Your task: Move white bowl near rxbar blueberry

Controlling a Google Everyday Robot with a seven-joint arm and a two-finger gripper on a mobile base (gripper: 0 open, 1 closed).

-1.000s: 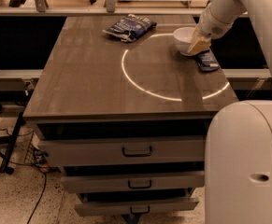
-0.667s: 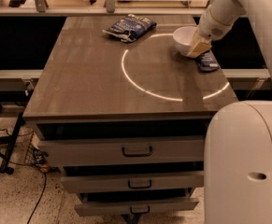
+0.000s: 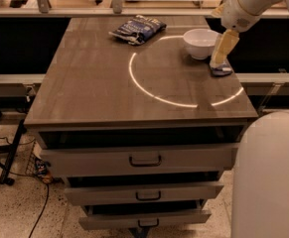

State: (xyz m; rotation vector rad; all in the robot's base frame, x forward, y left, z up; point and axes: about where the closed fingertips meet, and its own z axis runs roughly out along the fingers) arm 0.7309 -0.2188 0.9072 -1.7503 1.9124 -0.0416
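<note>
Gripper (image 3: 219, 62) just beside bowl (image 3: 200, 42), over bar (image 3: 221, 71), fully open, brown tabletop (image 3: 94, 83), light arc (image 3: 149, 92), bag (image 3: 138, 29) at back, speckled floor (image 3: 15, 212)

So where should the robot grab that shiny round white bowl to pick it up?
Probably the thin rim, coming down from above. The shiny round white bowl stands upright and open, with deep glossy sides, so pinching its wall at the top should hold best. The gripper hangs close beside it, over the small dark blue bar wrapper, so that near edge is handiest.
</note>
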